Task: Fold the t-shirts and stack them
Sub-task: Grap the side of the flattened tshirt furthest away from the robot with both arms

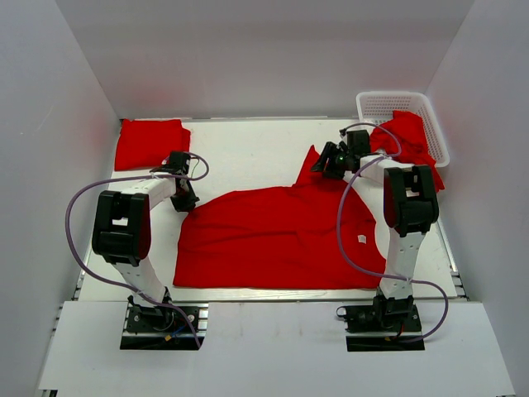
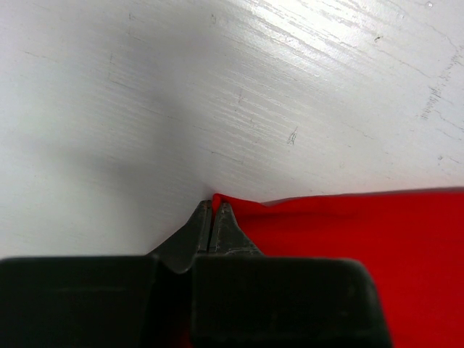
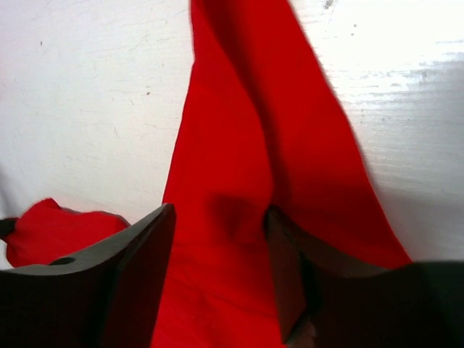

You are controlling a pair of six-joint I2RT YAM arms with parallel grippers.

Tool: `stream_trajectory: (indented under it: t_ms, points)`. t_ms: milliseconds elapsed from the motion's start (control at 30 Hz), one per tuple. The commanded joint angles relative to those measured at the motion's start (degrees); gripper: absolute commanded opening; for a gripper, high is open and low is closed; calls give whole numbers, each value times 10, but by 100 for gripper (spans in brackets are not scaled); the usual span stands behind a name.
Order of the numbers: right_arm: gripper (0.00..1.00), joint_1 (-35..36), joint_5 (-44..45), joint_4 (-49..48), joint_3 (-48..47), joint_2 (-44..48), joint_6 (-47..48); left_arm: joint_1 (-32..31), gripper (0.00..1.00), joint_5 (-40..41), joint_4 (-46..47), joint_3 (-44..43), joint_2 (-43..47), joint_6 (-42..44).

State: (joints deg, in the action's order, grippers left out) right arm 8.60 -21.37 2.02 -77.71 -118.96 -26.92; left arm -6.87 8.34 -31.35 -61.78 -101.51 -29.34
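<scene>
One folded shirt (image 1: 151, 142) is lying upper left. The spread shirt (image 1: 273, 240) is lying centre, left gripper (image 2: 212, 219) pinching its corner, right gripper (image 3: 217, 217) gaping over its sleeve. Another shirt (image 1: 411, 136) is waiting in the basket (image 1: 376, 103).

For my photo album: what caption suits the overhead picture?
Left gripper pinches the spread t-shirt at its corner while the open right gripper straddles its far edge; a folded t-shirt lies behind.
</scene>
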Motion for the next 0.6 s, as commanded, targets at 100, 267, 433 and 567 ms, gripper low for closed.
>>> stream_trajectory:
  t_ms: [100, 267, 433, 567]
  points:
    - [34, -1, 4, 2, -10, -4, -9, -1, 0, 11, -17, -4, -7, 5]
    - [0, -3, 17, 8, -9, -1, -13, -1, 0, 11, -17, -4, -7, 5]
    - [0, -1, 25, 16, -13, -2, -12, -1, 0, 11, -17, -4, -2, 5]
    - [0, -2, 42, 26, -13, 6, -6, -1, 0, 11, -17, -4, 9, 5]
